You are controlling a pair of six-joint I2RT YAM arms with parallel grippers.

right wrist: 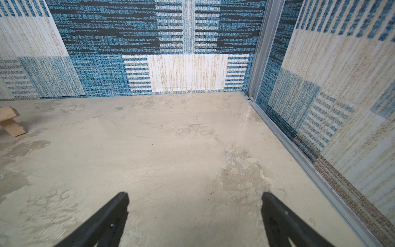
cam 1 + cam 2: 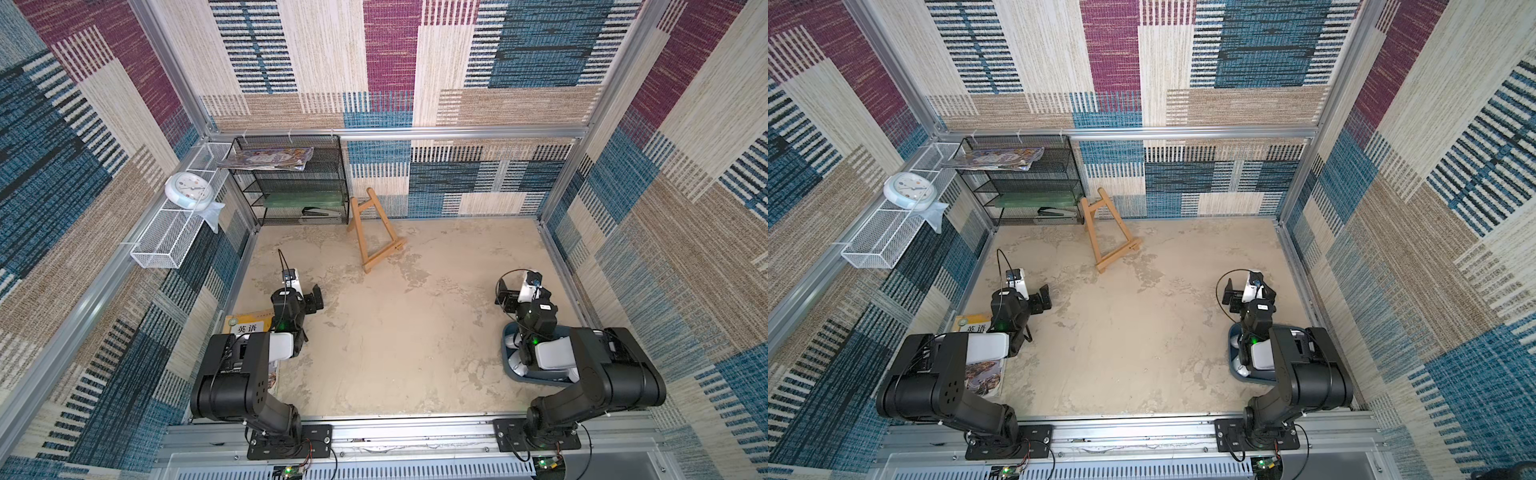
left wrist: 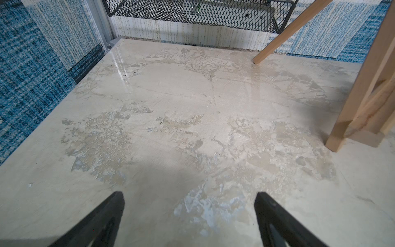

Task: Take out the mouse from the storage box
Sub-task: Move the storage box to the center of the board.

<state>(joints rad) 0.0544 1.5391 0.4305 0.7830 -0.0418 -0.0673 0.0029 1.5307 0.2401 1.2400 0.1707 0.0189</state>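
Mottled tabletop (image 2: 395, 332); both jaws wide apart

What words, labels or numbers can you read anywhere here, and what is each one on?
"英语": cover of the book.
Clock dial numerals: too small to read.
Magazine cover on the black mesh rack: blurred, unreadable.
White sticker on the right arm: too small to read.
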